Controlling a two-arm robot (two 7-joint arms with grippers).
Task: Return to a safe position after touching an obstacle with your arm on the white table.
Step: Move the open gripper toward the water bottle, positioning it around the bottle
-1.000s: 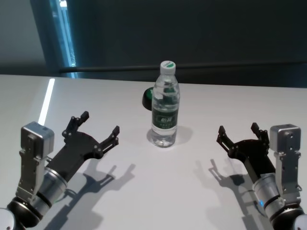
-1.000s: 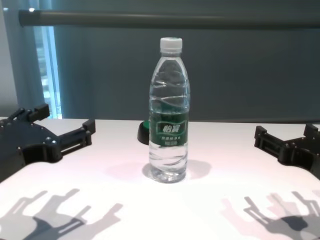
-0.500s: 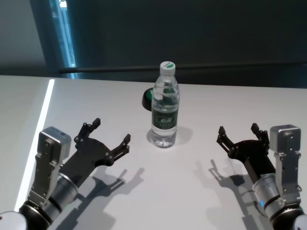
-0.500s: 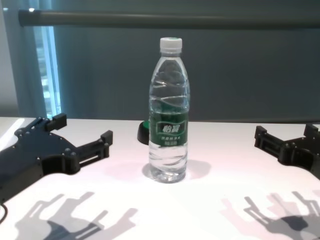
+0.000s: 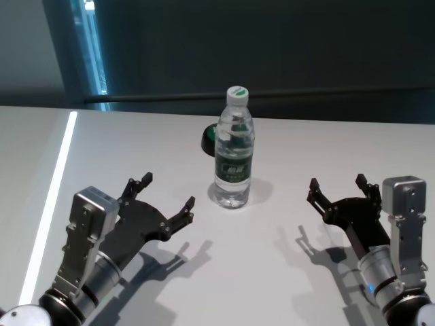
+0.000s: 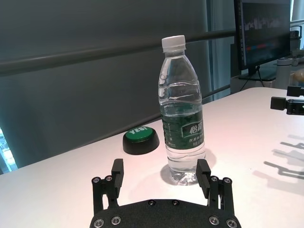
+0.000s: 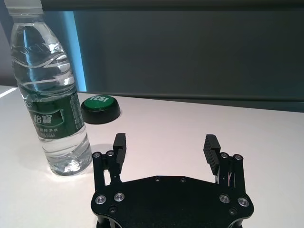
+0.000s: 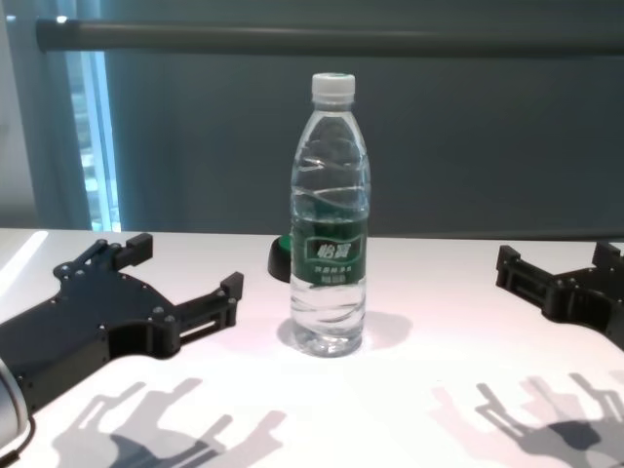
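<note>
Nearest the body, left gripper [image 5: 165, 201] low over the white table [image 5: 272, 272], fingers spread wide, nothing between them, aimed toward the obstacle [image 5: 234, 149] from the robot's left. Not touching: chest view shows a clear gap between the inner fingertip [image 8: 230, 285] and the bottle wall; left wrist view frames the bottle base between and beyond the two fingertips, apart from both. Opposite side, right gripper [image 5: 338, 189] also released and empty, parked near the table's right, well apart from the bottle, looks idle. Mid-table, obstacle upright, white cap on, green label facing the robot, water level steady, no tilt visible in any view. Just behind it, farther from the robot, low black-and-green round object [image 5: 208, 139], partly hidden by the bottle in head and chest views, near but seemingly not touching. Beyond that, dark wall and a horizontal rail [image 8: 322, 37]. Progress judgement: no contact showing at this moment, bottle undisturbed, so contact step reads as not yet made; cannot rule out otherwise from these views. Left to do, on that reading: brush the bottle with the left arm, then pull back to a parked pose like the right arm's. Risk: tall narrow bottle tips easily under a sideways push.
</note>
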